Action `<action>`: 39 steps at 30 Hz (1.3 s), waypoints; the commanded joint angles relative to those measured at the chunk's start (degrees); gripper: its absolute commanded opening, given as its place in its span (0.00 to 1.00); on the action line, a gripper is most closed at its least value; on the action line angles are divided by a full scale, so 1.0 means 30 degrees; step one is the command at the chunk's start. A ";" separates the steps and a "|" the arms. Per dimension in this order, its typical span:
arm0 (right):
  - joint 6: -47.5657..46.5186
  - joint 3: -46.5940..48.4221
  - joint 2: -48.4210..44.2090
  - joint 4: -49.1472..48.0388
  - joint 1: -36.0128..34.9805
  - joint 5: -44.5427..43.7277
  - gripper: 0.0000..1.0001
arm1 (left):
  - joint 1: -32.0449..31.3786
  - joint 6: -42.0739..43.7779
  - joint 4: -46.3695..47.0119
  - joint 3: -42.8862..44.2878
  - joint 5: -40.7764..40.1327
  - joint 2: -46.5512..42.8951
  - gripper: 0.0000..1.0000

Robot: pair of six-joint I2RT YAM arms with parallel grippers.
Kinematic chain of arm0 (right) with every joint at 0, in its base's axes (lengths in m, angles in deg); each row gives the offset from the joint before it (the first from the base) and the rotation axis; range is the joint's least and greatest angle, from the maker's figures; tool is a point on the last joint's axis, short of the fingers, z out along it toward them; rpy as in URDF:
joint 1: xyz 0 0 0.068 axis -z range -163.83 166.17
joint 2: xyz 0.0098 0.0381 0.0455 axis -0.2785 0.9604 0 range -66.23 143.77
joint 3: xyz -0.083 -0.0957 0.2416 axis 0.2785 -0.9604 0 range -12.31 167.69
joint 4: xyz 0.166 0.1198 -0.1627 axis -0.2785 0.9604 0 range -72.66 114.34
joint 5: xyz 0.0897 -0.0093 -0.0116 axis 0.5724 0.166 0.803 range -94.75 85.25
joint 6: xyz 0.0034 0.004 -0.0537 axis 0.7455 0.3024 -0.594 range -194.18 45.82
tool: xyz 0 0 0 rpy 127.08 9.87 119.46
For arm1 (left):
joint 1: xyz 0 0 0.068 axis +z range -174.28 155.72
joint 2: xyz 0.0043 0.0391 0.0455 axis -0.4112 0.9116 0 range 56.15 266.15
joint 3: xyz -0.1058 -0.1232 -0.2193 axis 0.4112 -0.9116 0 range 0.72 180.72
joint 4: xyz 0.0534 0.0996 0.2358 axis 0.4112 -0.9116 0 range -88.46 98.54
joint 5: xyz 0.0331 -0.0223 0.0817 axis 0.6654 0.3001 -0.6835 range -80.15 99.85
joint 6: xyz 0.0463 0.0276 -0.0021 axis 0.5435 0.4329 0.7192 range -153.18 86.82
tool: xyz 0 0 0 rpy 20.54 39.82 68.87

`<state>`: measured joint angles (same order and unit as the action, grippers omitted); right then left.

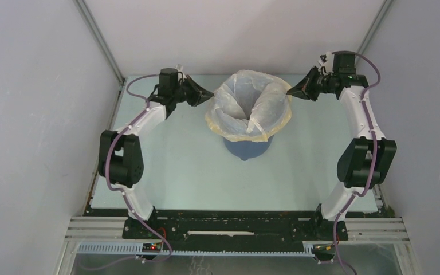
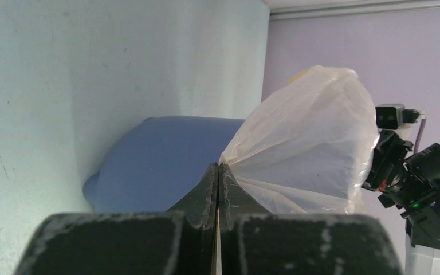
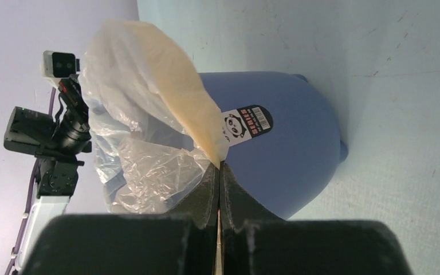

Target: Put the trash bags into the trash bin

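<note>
Left tool (image 1: 211,95) and right tool (image 1: 290,91) pinch the trash bag (image 1: 236,96)'s rim.

the blue trash bin (image 1: 247,150) stands upright on the pale table (image 1: 172,172). the trash bag (image 1: 235,100) sits in the bin's mouth, spread open and wider than the bin, so only the bin's lower wall shows beneath it. the bag's deeper yellow rim hangs outside the bin all round. left of the bin, the left gripper (image 1: 209,96) pinches the bag's rim, its fingers drawn together to a point. right of the bin, the right gripper (image 1: 290,91) pinches the opposite rim the same way. both arms bow outward, away from the bin.
</note>
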<state>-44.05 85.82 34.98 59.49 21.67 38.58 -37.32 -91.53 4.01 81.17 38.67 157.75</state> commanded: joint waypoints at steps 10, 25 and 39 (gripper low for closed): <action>-0.1284 -0.3353 -0.0770 -0.0570 -0.0421 -0.0129 0.00 | -0.0512 0.0436 -0.1517 -0.1222 0.0911 -0.0523 0.00; 0.0397 -0.4103 -0.3909 0.1391 0.1579 0.2325 0.55 | 0.0998 0.0311 -0.3467 -0.2733 0.1908 -0.4857 0.50; 0.3327 -1.0975 -0.9438 -0.2390 0.2198 0.4976 0.83 | 0.1507 -0.4388 0.2688 -1.0853 0.3564 -0.9894 0.87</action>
<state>-40.05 58.38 8.07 60.23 30.17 48.00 -31.63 -96.03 0.42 56.51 45.84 129.25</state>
